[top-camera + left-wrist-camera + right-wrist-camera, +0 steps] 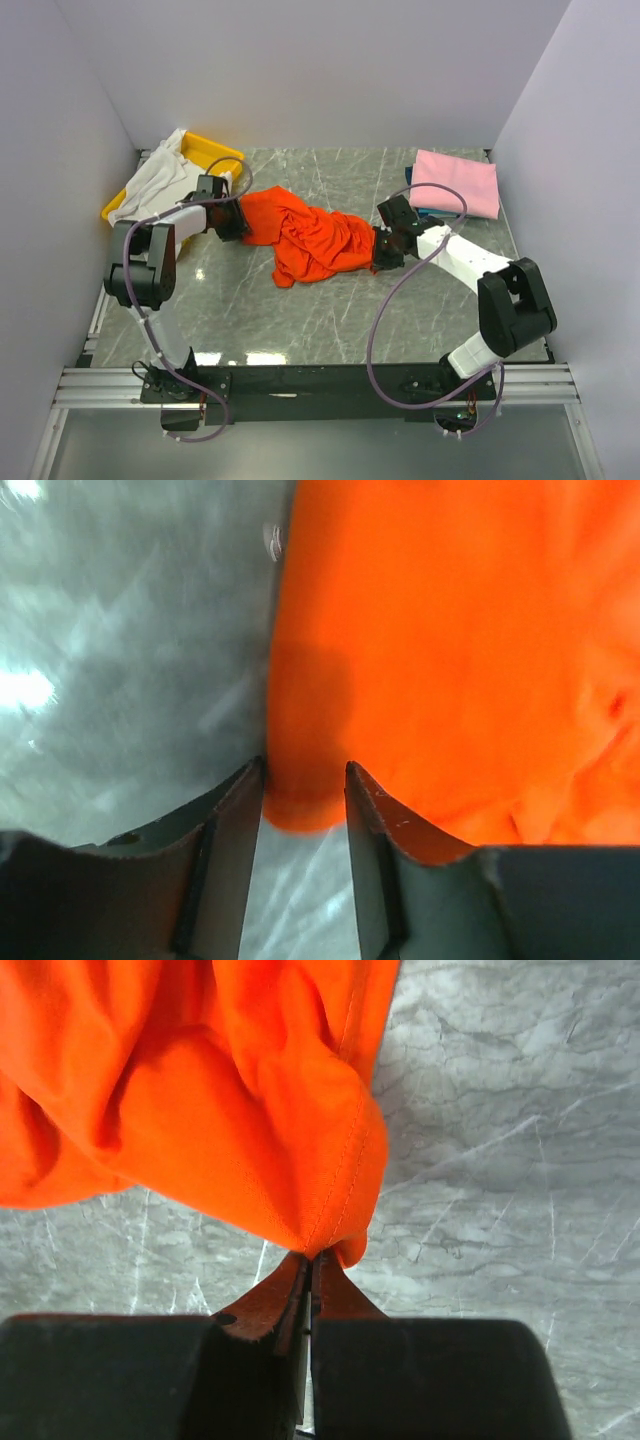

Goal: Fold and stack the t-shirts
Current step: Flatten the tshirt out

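My two claws work opposite ends of a crumpled orange-red t-shirt (310,240) in the middle of the table (300,320).
My right claw (310,1260) pinches its hem tight; my left claw (305,768) stands half-wide around a fold, not yet gripping. I judge this one barely begun. The pink t-shirt (457,182) lies folded atop the dark blue t-shirt (425,212); the white t-shirt (155,180) waits in the yellow tray (215,152). No readable writing.

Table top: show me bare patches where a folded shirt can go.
Bare marble lies in the far middle, between yellow tray and pink shirt, and along the near strip between orange shirt and the arm bases. The middle band is crowded: orange shirt with the left tool and right tool at its ends.
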{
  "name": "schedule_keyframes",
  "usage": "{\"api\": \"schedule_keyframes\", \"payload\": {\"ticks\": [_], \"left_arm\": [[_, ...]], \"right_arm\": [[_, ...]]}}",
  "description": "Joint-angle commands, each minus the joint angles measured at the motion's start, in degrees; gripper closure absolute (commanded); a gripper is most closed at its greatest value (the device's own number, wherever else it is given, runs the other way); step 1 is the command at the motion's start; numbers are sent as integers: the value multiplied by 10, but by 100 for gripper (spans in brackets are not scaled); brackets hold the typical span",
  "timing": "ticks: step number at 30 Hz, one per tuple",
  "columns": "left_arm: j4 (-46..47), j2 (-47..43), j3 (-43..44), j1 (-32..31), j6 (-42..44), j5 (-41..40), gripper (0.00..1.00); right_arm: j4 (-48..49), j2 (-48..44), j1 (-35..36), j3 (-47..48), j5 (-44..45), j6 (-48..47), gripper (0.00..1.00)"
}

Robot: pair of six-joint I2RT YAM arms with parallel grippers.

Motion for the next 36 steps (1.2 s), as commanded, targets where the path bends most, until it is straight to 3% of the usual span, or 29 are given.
{"api": "schedule_keyframes", "payload": {"ticks": [1, 4, 5, 6, 8, 12, 16, 17, 18, 19, 25, 29, 36], "left_arm": [[-19, 27, 39, -9, 21, -47, 57], [-9, 29, 41, -22, 27, -52, 65], [3, 28, 42, -24, 28, -38, 73], [2, 25, 46, -26, 28, -37, 91], [-30, 20, 68, -36, 33, -54, 99], [-168, -33, 132, -50, 71, -163, 99], [-271, -95, 154, -55, 86, -210, 99], [-284, -110, 141, -55, 83, -209, 94], [-292, -136, 131, -56, 79, -206, 78], [-306, -148, 121, -55, 75, -195, 72], [-274, -222, 27, -53, 49, -204, 49], [-243, -192, 1, -51, 49, -181, 50], [-136, -160, -42, -12, 34, -147, 62]], "right_arm": [[-12, -27, -8, -8, 0, -8, 100], [-10, -33, -12, -7, -1, -3, 100], [-9, -34, -13, -7, -1, -2, 100], [-8, -34, -17, -7, -1, -2, 100], [-10, -35, -23, -5, -1, -2, 100], [-13, -34, -39, -1, 0, -10, 100], [-20, -30, -60, 4, 7, -27, 100], [-21, -30, -68, 5, 7, -30, 100], [-23, -29, -72, 5, 9, -31, 100], [-23, -29, -75, 6, 10, -33, 100], [-26, -27, -91, 4, 10, -39, 100], [-27, -23, -94, 4, 7, -41, 100], [-19, -41, -97, -17, 1, -37, 100]]}}
